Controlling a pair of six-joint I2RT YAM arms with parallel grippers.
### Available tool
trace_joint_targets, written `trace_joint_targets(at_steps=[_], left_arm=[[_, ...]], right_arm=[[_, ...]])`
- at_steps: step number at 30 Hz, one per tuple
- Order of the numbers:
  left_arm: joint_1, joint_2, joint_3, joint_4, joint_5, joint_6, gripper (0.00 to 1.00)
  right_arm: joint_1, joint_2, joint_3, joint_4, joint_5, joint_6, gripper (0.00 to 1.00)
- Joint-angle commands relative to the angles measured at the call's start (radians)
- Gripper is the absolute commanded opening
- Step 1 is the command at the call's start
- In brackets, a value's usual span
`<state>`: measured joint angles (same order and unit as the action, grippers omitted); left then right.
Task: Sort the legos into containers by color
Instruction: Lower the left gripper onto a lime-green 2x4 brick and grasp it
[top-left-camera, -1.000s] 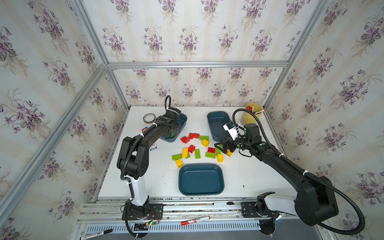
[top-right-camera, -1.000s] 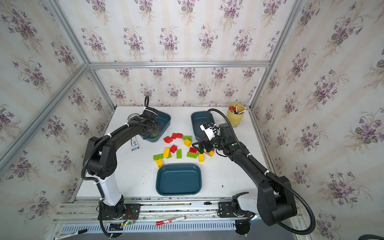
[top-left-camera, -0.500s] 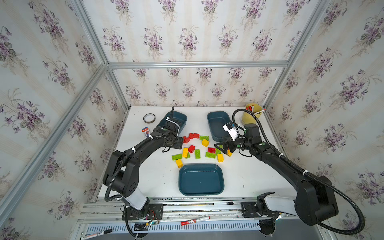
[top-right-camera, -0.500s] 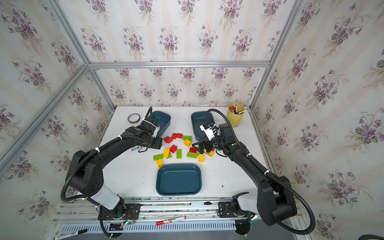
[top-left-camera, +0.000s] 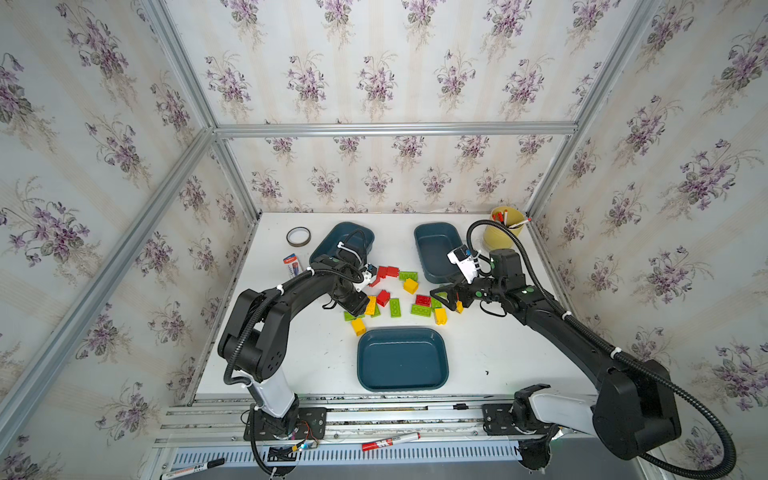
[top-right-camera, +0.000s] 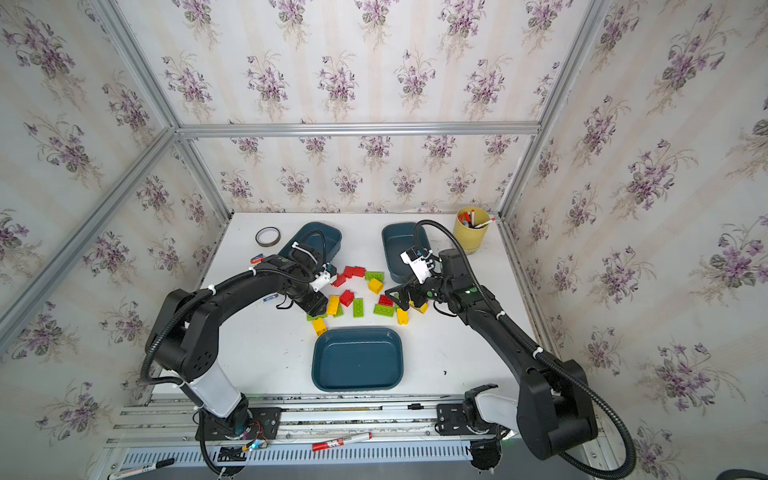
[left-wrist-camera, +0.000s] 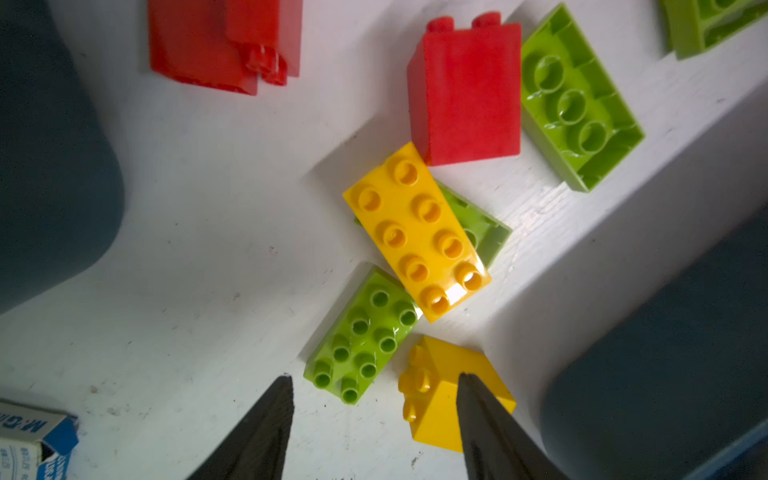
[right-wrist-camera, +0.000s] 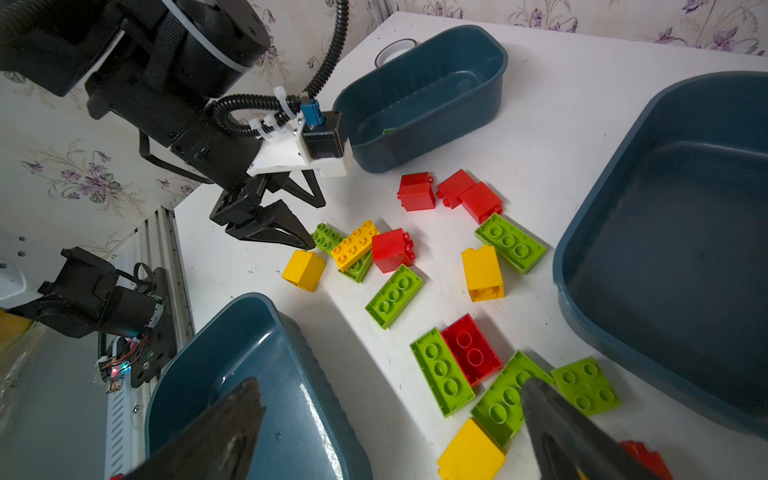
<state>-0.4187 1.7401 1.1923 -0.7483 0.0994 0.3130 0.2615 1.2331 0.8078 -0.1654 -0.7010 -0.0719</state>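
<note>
1. Red, yellow and lime-green legos (top-left-camera: 395, 307) loose in a cluster at the middle of the white table (top-left-camera: 316, 357), ringed by three dark teal containers.
2. Near container (top-left-camera: 402, 361) just in front of the cluster; far-left container (top-left-camera: 353, 230) partly behind the left arm; far-right container (top-left-camera: 436, 245) just beyond the right arm's wrist.
3. Left gripper (top-left-camera: 360, 306) low over the cluster's left edge, fingers spread, nothing pinched between them.
4. From the left wrist camera: a green oblong brick (left-wrist-camera: 361, 336) studs-up and a yellow square brick (left-wrist-camera: 432, 407) on its side near the fingertips, one finger (left-wrist-camera: 486, 432) overlapping the yellow brick; contact impossible to tell.
5. Beyond those, a yellow oblong brick (left-wrist-camera: 415, 237) lying across another green one, one corner against a red brick (left-wrist-camera: 465, 91).
6. Right gripper (top-left-camera: 446, 298) at the cluster's right edge, fingers splayed wide and empty, above green bricks (right-wrist-camera: 505, 399).
7. Pale yellow cup (top-left-camera: 503, 235) of pens in the far right corner; tape roll (top-left-camera: 298, 237) and small blue-and-white box (top-left-camera: 291, 266) by the left wall; red marker (top-left-camera: 390, 440) on the front rail, off the table.
</note>
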Motion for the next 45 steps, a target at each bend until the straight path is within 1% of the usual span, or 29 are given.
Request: trace_joint_targets(at_steps=[1, 5, 8, 15, 25, 32, 33, 34, 39, 45], left_arm=[[0.001, 0.016, 0.003, -0.013, -0.013, 0.087, 0.64], [0.003, 0.041, 0.002, 0.006, -0.044, 0.092, 0.59], [0.004, 0.051, 0.002, 0.022, -0.043, 0.090, 0.56], [0.000, 0.058, -0.022, 0.027, -0.021, 0.108, 0.56], [-0.013, 0.082, -0.033, 0.039, -0.047, 0.128, 0.56], [-0.022, 0.092, -0.023, 0.049, -0.094, 0.134, 0.56], [-0.025, 0.093, -0.024, 0.049, -0.098, 0.138, 0.51], [-0.027, 0.092, -0.024, 0.049, -0.101, 0.146, 0.50], [-0.041, 0.106, -0.015, 0.020, -0.151, 0.179, 0.49], [-0.046, 0.142, 0.031, -0.037, -0.156, 0.193, 0.47]], right_arm=[[0.001, -0.011, -0.003, 0.003, -0.006, -0.008, 1.00], [0.001, -0.014, -0.004, -0.003, -0.006, -0.006, 1.00], [0.001, -0.013, -0.001, -0.003, -0.006, -0.006, 1.00], [0.001, -0.009, 0.001, -0.003, -0.011, -0.006, 1.00], [0.001, 0.000, -0.001, 0.000, -0.018, -0.002, 1.00], [0.001, 0.004, -0.001, 0.003, -0.023, 0.001, 1.00], [0.001, 0.004, -0.001, 0.003, -0.023, 0.001, 1.00], [0.001, 0.004, -0.001, 0.004, -0.023, 0.001, 1.00], [0.001, 0.003, 0.002, 0.004, -0.026, 0.004, 1.00], [0.001, 0.001, 0.004, 0.000, -0.028, 0.007, 1.00]])
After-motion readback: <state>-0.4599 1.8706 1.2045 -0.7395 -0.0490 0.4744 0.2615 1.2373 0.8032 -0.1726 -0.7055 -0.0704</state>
